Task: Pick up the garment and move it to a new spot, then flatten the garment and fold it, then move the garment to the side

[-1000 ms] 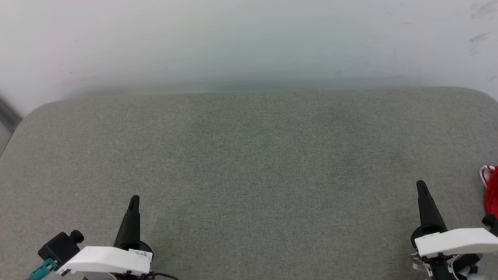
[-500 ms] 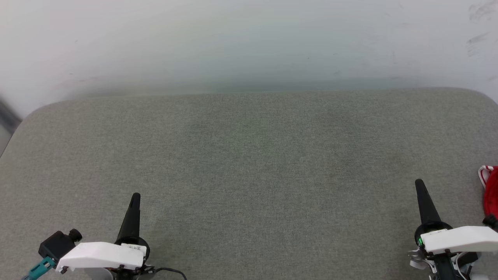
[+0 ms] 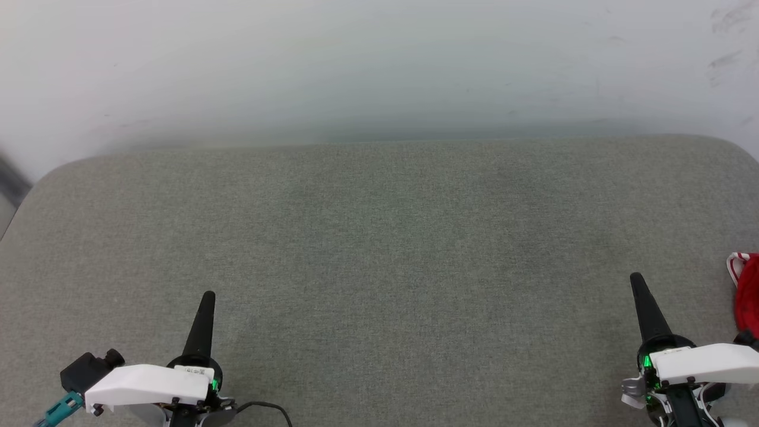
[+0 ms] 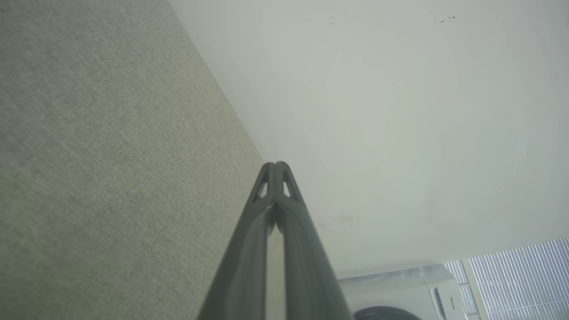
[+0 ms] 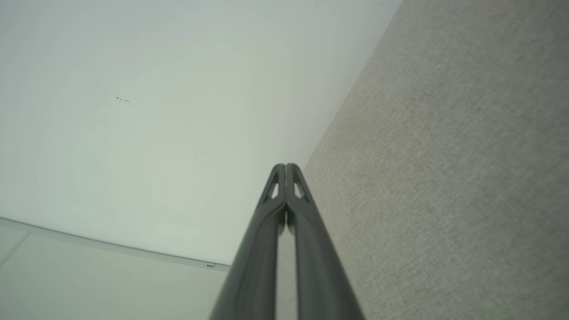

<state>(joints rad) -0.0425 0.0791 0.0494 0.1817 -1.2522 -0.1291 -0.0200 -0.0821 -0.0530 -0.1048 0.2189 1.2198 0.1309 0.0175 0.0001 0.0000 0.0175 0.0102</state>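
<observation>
A sliver of the red garment (image 3: 747, 296), with red-white striped trim, lies at the far right edge of the head view on the grey padded table (image 3: 379, 237). My right gripper (image 3: 637, 280) stands shut just left of it, apart from the cloth, holding nothing. At the lower left my left gripper (image 3: 207, 296) is also shut and empty, far from the garment. In the left wrist view the left gripper (image 4: 275, 165) has its fingertips pressed together. The right gripper (image 5: 285, 166) looks the same in the right wrist view.
A pale wall (image 3: 379, 65) rises behind the table's far edge. In the left wrist view a white washing machine (image 4: 400, 293) and window blinds (image 4: 520, 275) stand off to one side. The table's corners are rounded.
Both forearms have stayed in about the same place, and both grippers stay shut. The garment has not moved from the right edge of the view.
</observation>
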